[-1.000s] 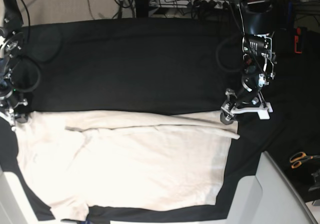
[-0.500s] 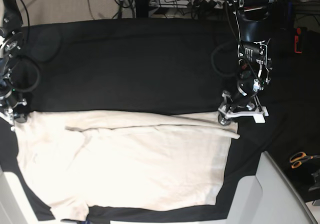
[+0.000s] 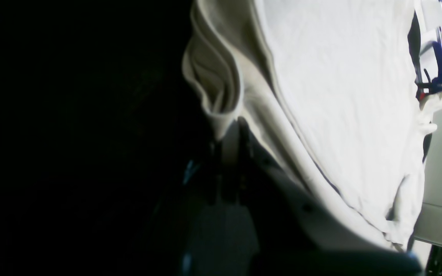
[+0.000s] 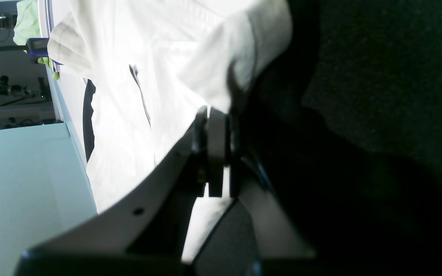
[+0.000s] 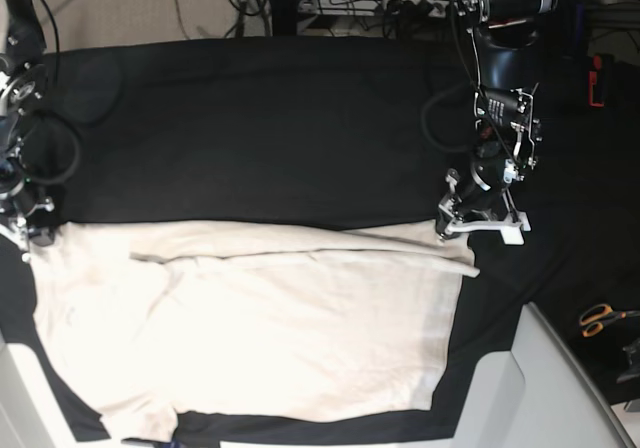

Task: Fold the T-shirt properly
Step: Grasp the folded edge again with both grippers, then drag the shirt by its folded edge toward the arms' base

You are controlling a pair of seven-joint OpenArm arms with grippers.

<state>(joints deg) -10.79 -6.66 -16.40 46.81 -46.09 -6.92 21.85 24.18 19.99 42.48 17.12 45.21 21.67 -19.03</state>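
Cream cotton of the T-shirt (image 5: 250,318), lying flat at the 6 o'clock side of the black table cover (image 5: 260,128), is now clamped at its 3 o'clock corner by the just-closed left gripper (image 5: 447,230), while the right gripper (image 5: 30,234) stays clamped on the 9 o'clock corner, so I judge the fold can start.

The T-shirt (image 5: 250,328) under me is plain cream, without print, with one tiny dark mark (image 5: 70,317) near its collar. The table cover (image 5: 260,128) is flat black, no pattern. My left gripper (image 5: 452,230) is black with a white bracket. The scissors (image 5: 600,318) have orange handles. A blue clamp (image 3: 441,82) shows in my left wrist view.
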